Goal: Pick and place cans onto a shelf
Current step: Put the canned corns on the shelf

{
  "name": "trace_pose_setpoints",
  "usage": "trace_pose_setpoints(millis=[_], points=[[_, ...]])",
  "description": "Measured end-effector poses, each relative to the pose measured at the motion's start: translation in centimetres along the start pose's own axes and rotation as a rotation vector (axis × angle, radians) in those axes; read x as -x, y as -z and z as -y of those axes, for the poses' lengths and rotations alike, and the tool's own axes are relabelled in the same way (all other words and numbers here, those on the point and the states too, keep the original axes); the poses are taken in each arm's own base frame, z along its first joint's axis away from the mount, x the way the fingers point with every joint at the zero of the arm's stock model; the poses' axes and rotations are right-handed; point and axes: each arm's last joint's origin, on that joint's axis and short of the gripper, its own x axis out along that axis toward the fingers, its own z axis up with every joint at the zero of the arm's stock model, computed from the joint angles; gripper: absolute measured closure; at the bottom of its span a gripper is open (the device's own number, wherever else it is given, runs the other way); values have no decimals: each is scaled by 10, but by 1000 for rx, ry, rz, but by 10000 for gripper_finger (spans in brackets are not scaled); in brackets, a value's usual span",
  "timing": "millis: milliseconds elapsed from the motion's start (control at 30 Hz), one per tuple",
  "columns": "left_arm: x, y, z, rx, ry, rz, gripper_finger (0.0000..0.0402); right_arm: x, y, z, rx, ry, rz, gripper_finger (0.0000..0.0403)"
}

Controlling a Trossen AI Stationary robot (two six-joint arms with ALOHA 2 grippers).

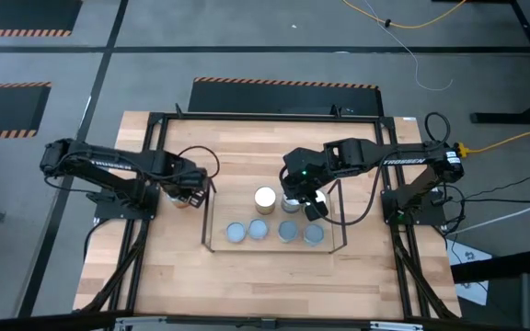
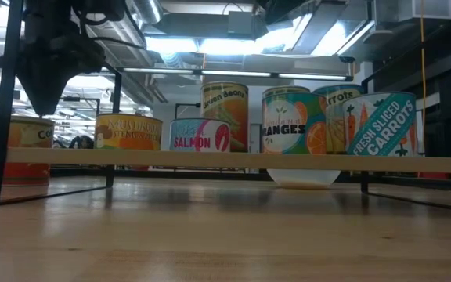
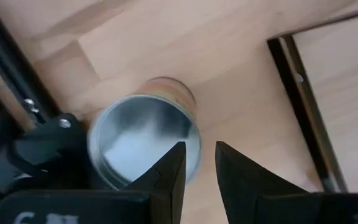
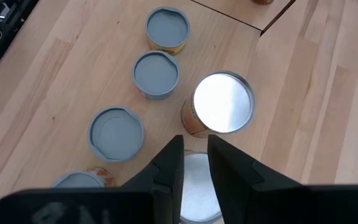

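Your right gripper (image 1: 304, 204) is hovering narrow-jawed over cans (image 1: 273, 223) crowding the shelf (image 1: 212, 246), near its back edge; your left gripper (image 1: 191, 193) is sitting narrow beside a can (image 3: 143, 142) just outside the shelf's left rail; open table (image 1: 274, 285) is lying in front.

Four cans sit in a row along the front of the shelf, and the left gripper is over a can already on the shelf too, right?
Not quite. The four cans do line the shelf front, but the left gripper is over a can standing on the table outside the shelf's left end. The high view shows it.
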Motion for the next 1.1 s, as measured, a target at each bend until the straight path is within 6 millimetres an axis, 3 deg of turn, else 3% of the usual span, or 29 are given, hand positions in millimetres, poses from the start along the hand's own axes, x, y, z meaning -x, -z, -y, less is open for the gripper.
trace_pose_setpoints(millis=[533, 1100], points=[[-6, 10, 4, -20, 9, 3, 321, 0, 0, 0, 7, 0, 0, 325], [6, 17, -6, -45, 56, 59, 321, 0, 0, 0, 6, 0, 0, 325]])
